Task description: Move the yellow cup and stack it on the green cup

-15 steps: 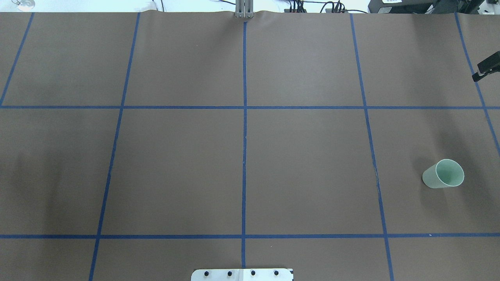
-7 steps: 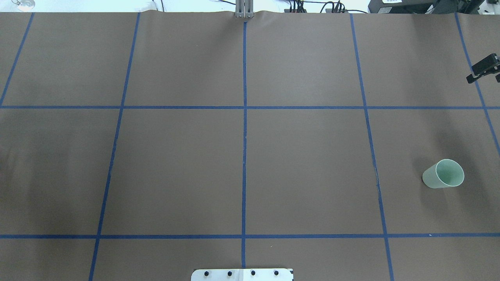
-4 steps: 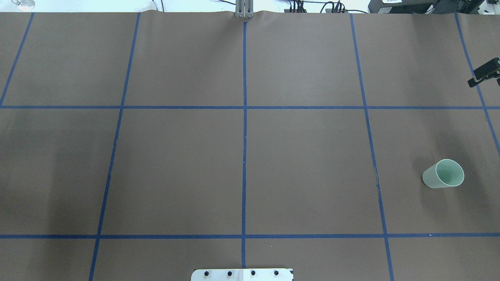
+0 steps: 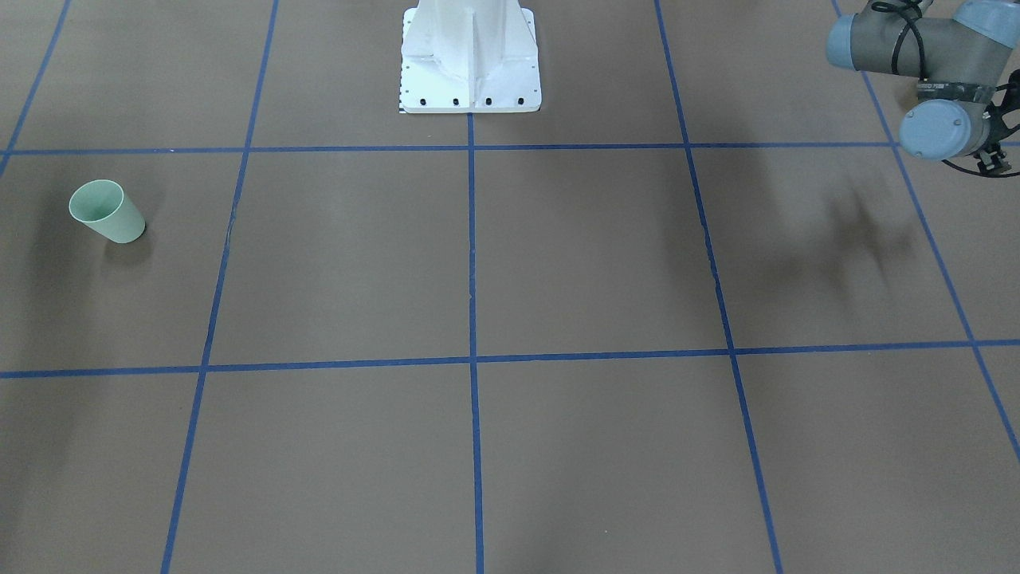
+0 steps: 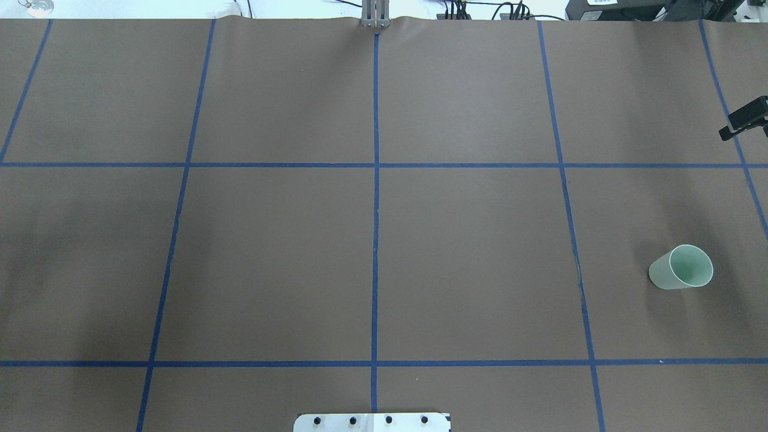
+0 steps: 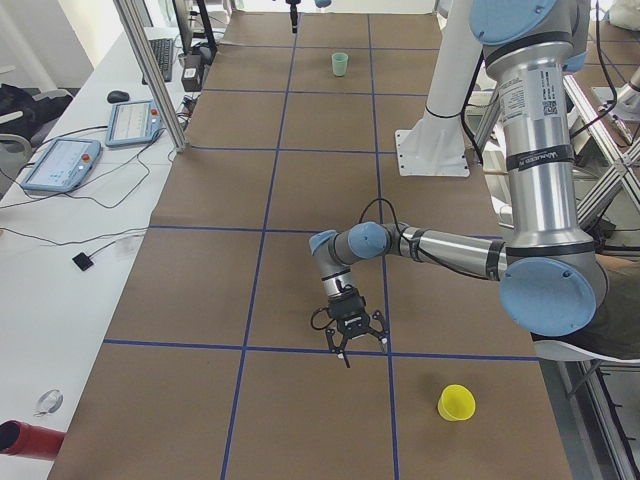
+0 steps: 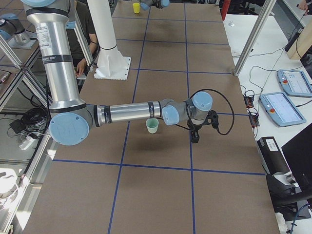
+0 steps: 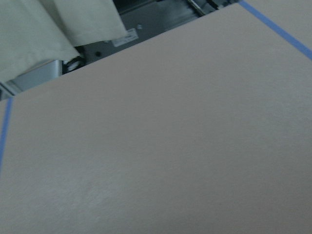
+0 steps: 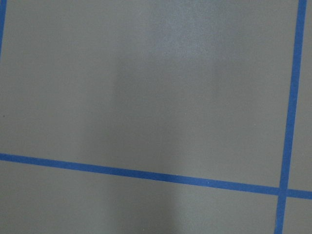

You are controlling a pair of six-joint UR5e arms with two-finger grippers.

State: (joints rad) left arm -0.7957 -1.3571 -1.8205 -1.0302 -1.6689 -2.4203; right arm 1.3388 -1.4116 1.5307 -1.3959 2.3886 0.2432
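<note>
Right tool — cut off at edge (grip state unclear).

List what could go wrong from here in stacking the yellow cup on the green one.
1. The yellow cup and the green cup stand near opposite ends of the table; the long carry probably needs a hand-over, where the cup might slip.
2. In the exterior right view the right arm reaches past the green cup; swinging low could tip it.
3. The left gripper is apart from the yellow cup; a skewed approach may knock it over.
</note>
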